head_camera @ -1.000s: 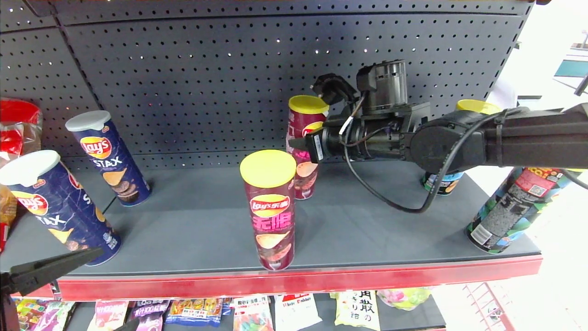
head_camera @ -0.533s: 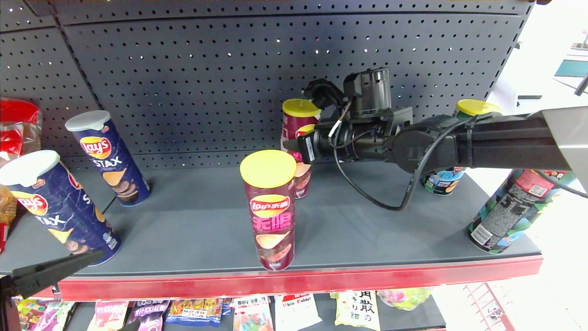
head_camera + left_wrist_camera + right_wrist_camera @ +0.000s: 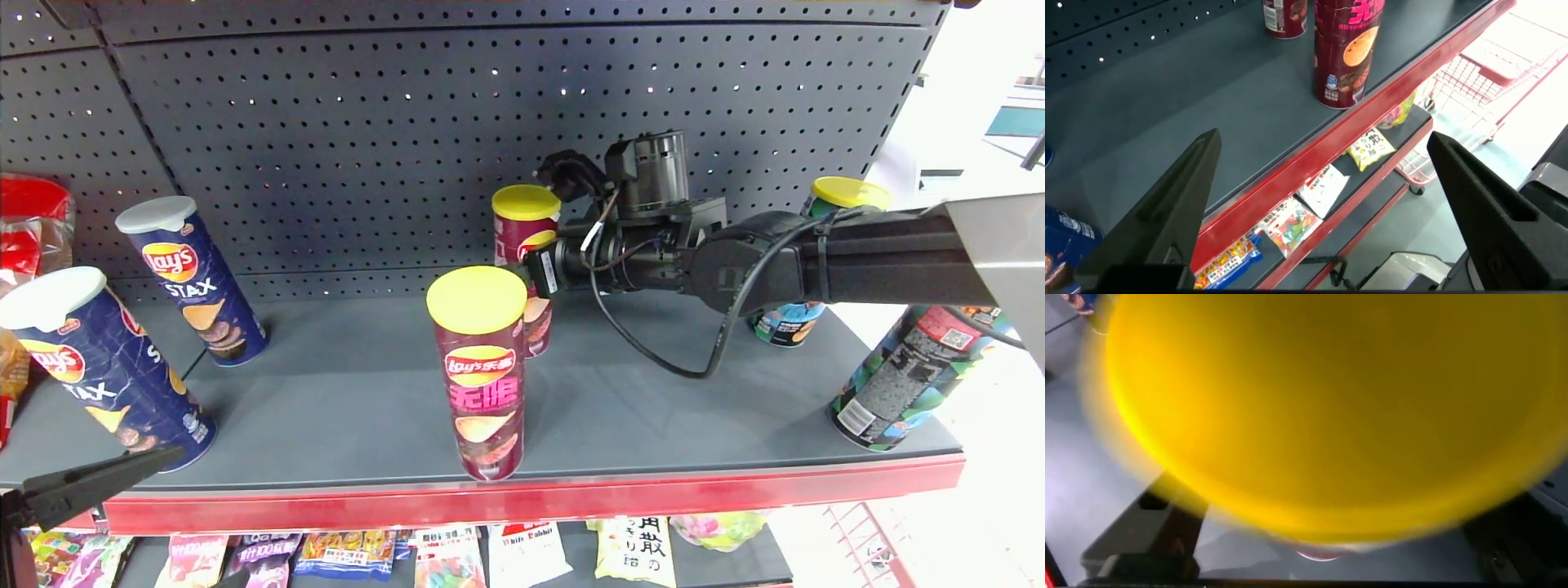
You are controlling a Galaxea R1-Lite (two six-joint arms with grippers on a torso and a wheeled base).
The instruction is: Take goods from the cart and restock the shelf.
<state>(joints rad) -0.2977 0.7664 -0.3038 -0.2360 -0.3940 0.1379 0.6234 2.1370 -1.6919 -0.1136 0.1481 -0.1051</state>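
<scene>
A maroon chip can with a yellow lid (image 3: 522, 233) stands upright near the back of the grey shelf (image 3: 351, 392), with my right gripper (image 3: 532, 273) open at its side. Its yellow lid (image 3: 1315, 408) looms large in the right wrist view, a dark finger (image 3: 1143, 539) beneath it. I cannot tell whether its base touches the board. A second maroon can (image 3: 483, 367) stands at the shelf's front edge, just in front of it. My left gripper (image 3: 1323, 143) hangs open below the front left of the shelf, holding nothing; one finger (image 3: 98, 482) shows in the head view.
Two blue cans (image 3: 196, 278) (image 3: 102, 367) stand at the left, two green-and-black cans (image 3: 898, 376) (image 3: 796, 314) at the right. A pegboard wall (image 3: 367, 147) backs the shelf. Snack packets (image 3: 449, 555) fill the lower shelf. A red wire cart (image 3: 1486, 73) is off to the right.
My right gripper has carried the maroon can leftward and lower, so it now sits right behind the front can. The left gripper has stayed put.
</scene>
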